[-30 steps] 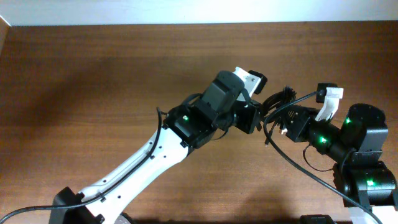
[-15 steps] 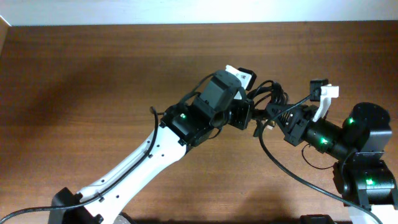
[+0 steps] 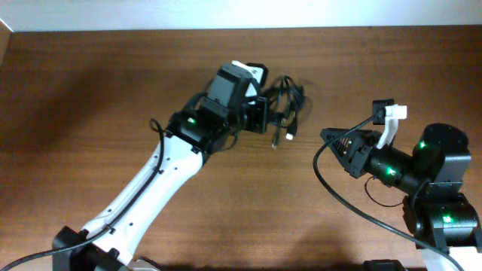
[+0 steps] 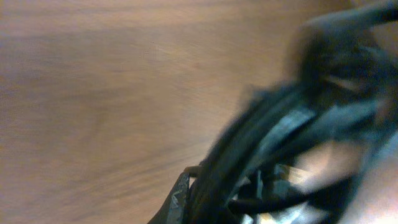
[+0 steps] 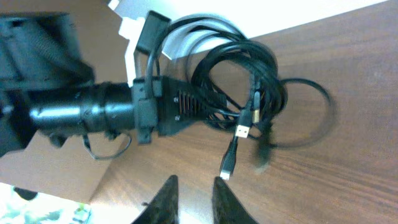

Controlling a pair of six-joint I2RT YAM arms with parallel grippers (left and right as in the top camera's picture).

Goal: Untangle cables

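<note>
Looping at upper centre of the overhead frame, the thin black plug-ended cables (image 3: 288, 102) are clamped in the left pincer (image 3: 263, 114). The right pincer (image 3: 325, 135) (narrowly parted, empty) points left toward them from lower right, apart.

Tangled black cables (image 3: 294, 98), bunched, metal-tipped plugs.

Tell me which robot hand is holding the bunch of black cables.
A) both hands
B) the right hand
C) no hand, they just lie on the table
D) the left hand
D. The left hand is shut on the cables, whose plug ends hang loose beside it. The right hand is off to the side, not touching them, with nothing between its fingers.
</note>
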